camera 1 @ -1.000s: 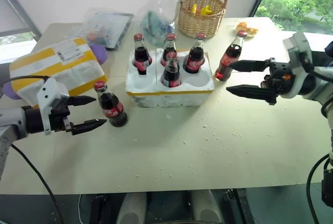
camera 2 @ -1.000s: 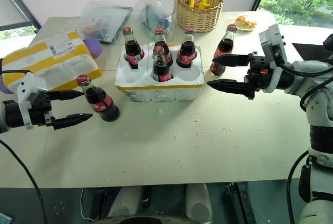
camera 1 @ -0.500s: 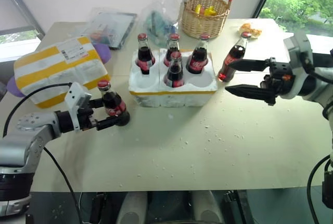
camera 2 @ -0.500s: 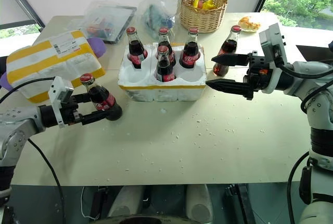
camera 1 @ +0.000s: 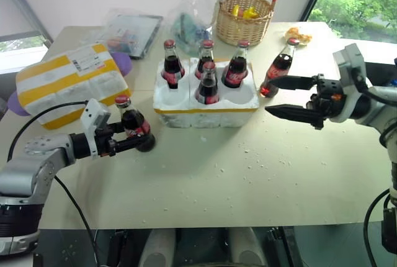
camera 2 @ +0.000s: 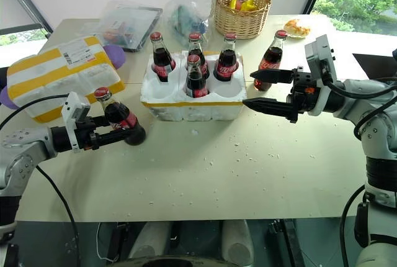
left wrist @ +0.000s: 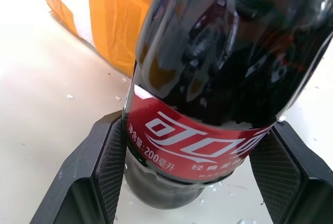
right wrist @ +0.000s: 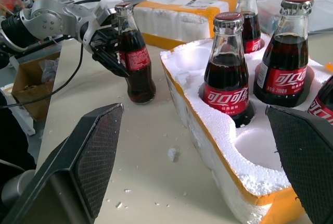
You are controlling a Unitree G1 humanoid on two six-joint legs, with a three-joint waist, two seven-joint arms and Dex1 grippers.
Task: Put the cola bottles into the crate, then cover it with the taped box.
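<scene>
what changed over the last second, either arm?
The left gripper moved in from short of the loose cola bottle and closed its fingers on the label; the bottle is not lifted off the table. The right gripper is open as before, beside the other loose bottle. Four bottles still sit in the crate; the taped box is unmoved.

We see a cola bottle (left wrist: 218, 78) between the left gripper (left wrist: 195, 177) fingers (left wrist: 99, 166), pads against its red label; the taped box (left wrist: 112, 21) sits behind on the table (left wrist: 47, 99).
</scene>
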